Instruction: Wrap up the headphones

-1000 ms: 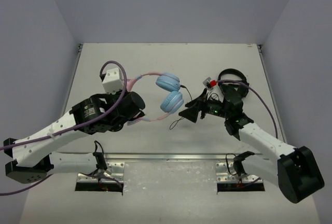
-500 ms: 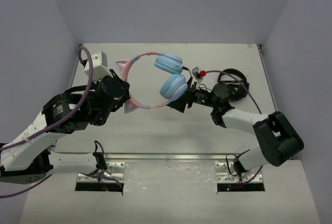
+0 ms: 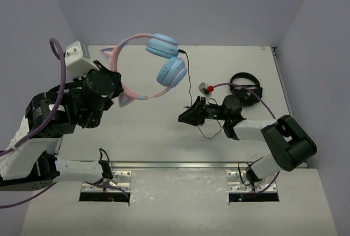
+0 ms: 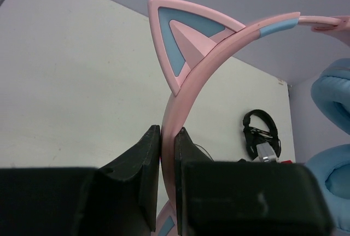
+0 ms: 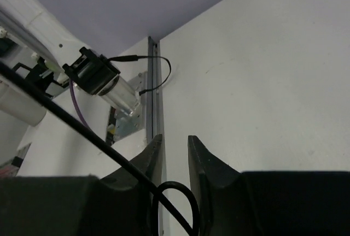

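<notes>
Two robot arms work over a white table point(image 3: 147, 132), and I am describing both as my own. My left gripper point(image 4: 168, 137) is clamped on the pink band of the headphones point(image 3: 171, 71), just below one cat ear, and holds them raised over the far left part of the table. The two light blue cups hang side by side toward the middle. A thin black cable point(image 3: 190, 83) drops from the cups toward the near right, ending at my right gripper point(image 5: 175, 143), which sits low near the table's centre. Its jaws are drawn nearly together with a narrow gap between them. A loop of the cable lies low between the fingers, but I cannot tell whether it is actually pinched. A second, all-black pair of headphones point(image 3: 246, 86) rests on the table to the far right, apart from the work. I judge this to be the start of the wrapping: securing the loose cable. The next move calls for a firm hold on the cable, then winding it around the band or cups without snagging.
</notes>
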`<state>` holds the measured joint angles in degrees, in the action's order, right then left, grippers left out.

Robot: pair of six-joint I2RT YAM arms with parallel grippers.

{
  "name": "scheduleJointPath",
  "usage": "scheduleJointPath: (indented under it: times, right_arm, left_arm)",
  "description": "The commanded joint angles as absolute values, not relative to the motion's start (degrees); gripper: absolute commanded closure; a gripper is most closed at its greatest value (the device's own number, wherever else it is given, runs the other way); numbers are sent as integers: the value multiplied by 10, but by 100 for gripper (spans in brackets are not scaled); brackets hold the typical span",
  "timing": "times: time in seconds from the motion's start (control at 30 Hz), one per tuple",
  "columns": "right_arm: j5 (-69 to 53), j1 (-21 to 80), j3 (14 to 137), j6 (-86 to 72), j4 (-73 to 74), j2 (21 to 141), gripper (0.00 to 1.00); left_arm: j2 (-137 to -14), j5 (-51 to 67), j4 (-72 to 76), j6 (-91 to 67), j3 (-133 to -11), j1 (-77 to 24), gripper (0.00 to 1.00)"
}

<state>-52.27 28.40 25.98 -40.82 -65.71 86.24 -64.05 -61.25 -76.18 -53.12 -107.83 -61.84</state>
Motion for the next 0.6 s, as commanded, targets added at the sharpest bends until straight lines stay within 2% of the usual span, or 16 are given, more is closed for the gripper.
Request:
scheduleJointPath:
  times: [0.0, 0.07, 0.23, 0.27, 0.3, 0.4, 0.47, 0.5, 0.57]
  right_arm:
    - [-512, 291, 212, -384, -678, 860, 74]
    - [-505, 292, 187, -397, -702, 867, 66]
    - [-504, 294, 116, -440, -813, 881, 64]
    - [-504, 293, 109, -443, -816, 878, 53]
    - [-503, 293, 98, -446, -821, 873, 53]
    - [-464, 293, 81, -438, -797, 839, 98]
    - [-420, 293, 81, -399, -688, 795, 99]
    - [-331, 293, 80, -393, -639, 778, 99]
    - [-257, 293, 66, -395, -525, 746, 99]
  left_arm:
    - [-649, -666, -723, -547, -1128, -621, 100]
    - [-660, -678, -722, -534, -1157, -621, 100]
    - [-708, -694, -701, -494, -1208, -611, 100]
    - [-713, -690, -694, -486, -1209, -606, 100]
    - [-719, -685, -686, -480, -1210, -600, 100]
    - [-727, -678, -676, -473, -1207, -589, 100]
    - [-730, -676, -666, -462, -1209, -574, 100]
    - [-732, -676, -662, -452, -1217, -565, 100]
    - [-733, -670, -637, -423, -1222, -532, 100]
